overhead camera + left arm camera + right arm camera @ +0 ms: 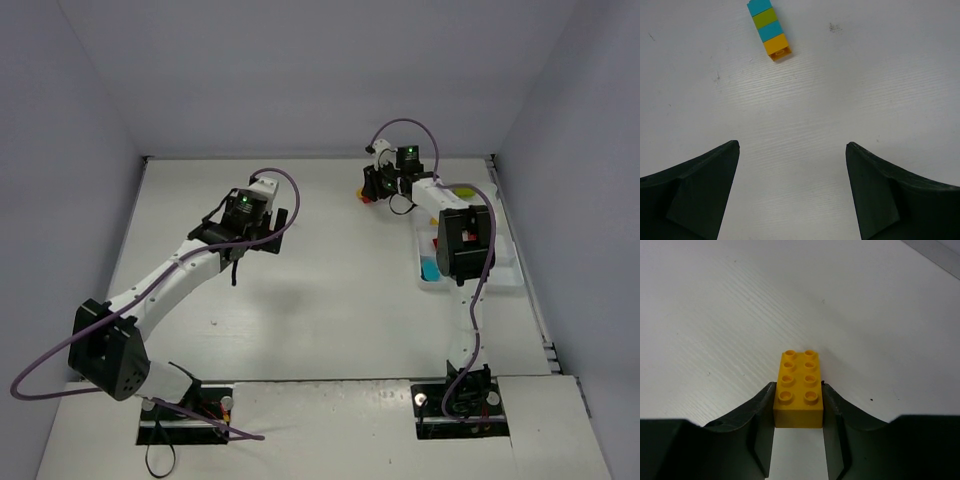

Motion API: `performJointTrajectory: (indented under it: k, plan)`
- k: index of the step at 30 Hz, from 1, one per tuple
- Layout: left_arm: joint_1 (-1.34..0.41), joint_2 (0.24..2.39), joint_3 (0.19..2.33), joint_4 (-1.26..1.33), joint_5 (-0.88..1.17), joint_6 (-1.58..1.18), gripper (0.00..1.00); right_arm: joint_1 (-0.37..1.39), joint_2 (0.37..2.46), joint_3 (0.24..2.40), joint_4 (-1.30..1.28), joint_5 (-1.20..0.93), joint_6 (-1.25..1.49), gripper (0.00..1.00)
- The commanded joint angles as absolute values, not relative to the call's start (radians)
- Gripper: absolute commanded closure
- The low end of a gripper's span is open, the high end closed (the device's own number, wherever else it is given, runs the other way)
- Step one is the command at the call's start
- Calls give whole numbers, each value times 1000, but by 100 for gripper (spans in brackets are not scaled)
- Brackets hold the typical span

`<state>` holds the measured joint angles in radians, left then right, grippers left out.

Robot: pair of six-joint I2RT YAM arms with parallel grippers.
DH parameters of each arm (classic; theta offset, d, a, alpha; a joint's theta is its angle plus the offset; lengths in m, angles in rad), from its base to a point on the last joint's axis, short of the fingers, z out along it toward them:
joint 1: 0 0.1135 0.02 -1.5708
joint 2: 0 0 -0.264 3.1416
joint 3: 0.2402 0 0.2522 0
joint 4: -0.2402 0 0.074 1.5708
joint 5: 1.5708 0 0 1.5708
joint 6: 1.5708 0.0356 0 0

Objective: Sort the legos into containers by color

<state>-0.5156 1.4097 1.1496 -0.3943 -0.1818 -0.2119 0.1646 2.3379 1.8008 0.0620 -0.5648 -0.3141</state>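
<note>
Right wrist view: right pincer (pixel 797 390) is closed on a yellow-orange plastic brick, two studs by four (pixel 798 375), with one black finger against each long side. The brick sits low over the white table (pixel 715 300); I can't tell whether it is lifted or resting.

Top view: that pincer works just beside the far-left corner of the white ridged plastic tray (pixel 505 280), not over it. So this brick is not yet sorted. The right arm hides most of the tray. A cyan piece (pixel 430 268) shows at its near-left end and a lime-yellow patch (pixel 462 190) at the far end. Compartments and counts are unreadable.

Left wrist view: left pincer (pixel 792 145) is spread wide, holding nothing, hanging above the table. Ahead of it lies a four-brick stack (pixel 769 27), cyan, lime, cyan and orange, on its side and outside the tray.

Judgement: partway. A few pieces are binned. The gripped brick needs carrying over, and the stack looks to need pulling apart before its colours can be sorted.
</note>
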Motion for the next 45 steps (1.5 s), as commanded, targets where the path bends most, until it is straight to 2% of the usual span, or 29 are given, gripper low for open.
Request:
performJointTrajectory:
  k: [1, 5, 11, 16, 24, 31, 45]
  plan:
    - [-509, 1404, 1203, -376, -164, -213, 19, 172, 2258, 1836, 95, -575, -287, 100]
    - [-509, 1393, 1193, -350, -117, -224, 19, 173, 2156, 1767, 176, -653, -163, 100]
    - [-511, 1339, 1148, -269, -46, -273, 19, 212, 1898, 1475, 458, -722, 107, 100]
    - [-532, 1252, 1095, -154, -2, -324, 19, 271, 1694, 1188, 748, -690, 385, 100]
    - [-690, 1140, 1068, -40, -61, -312, 20, 403, 1462, 930, 1015, -552, 721, 100]
    - [-811, 1082, 982, 110, -159, -252, 20, 503, 1306, 819, 1029, -410, 801, 100]
    - [-922, 1117, 992, 287, -264, -163, 24, 511, 1174, 790, 950, -411, 861, 100]
